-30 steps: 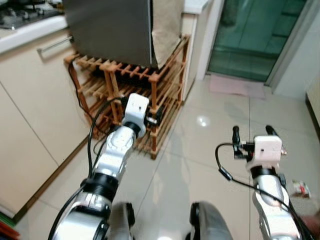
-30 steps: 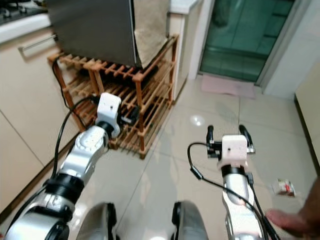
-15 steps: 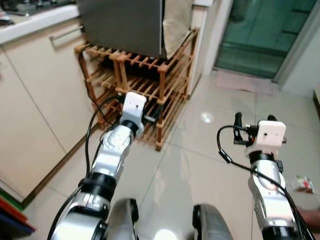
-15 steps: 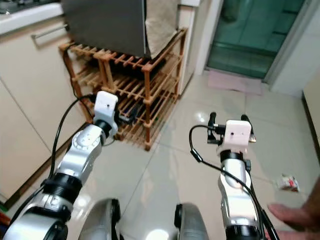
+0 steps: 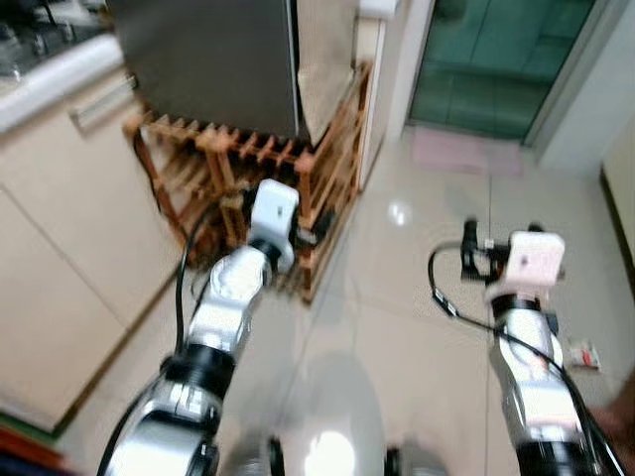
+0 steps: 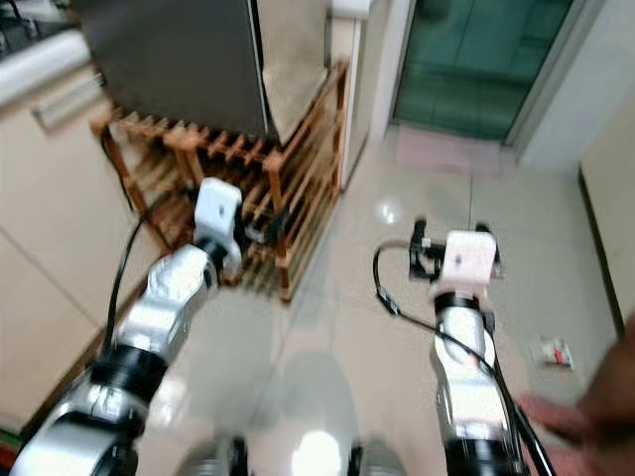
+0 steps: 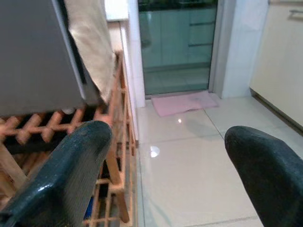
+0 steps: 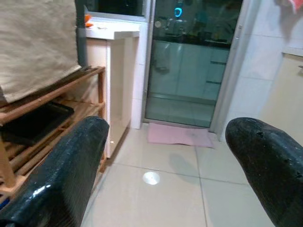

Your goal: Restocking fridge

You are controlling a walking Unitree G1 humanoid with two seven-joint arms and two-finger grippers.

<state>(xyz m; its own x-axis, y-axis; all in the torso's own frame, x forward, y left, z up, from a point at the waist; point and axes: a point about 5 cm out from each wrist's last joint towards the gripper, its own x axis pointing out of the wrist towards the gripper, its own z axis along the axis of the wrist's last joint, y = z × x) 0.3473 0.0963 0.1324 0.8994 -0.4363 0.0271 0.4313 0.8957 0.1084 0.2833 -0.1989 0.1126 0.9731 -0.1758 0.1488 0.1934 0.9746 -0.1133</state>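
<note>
A grey metal-fronted appliance [image 5: 208, 59] stands on a wooden slatted rack [image 5: 332, 149], and a beige cloth [image 5: 322, 59] hangs down its side. My left gripper [image 5: 310, 234] is held out low in front of the rack, open, with nothing between its fingers [image 7: 71, 179]. Over the bare tile floor to the right, my right gripper [image 5: 502, 230] is also open and holds nothing; its fingers [image 8: 71, 170] point toward the glass door.
Cream cabinets [image 5: 60, 218] with a hob [image 5: 30, 40] run along the left. A green glass door [image 5: 496, 59] with a pink mat [image 5: 456, 149] lies ahead. A small packet [image 5: 583, 354] lies on the floor, and a person's hand [image 6: 585, 407] is at the lower right.
The whole picture has shifted and blurred, so the camera moved. Both arms have risen with open fingers. The person's hand reaches further in at lower right.
</note>
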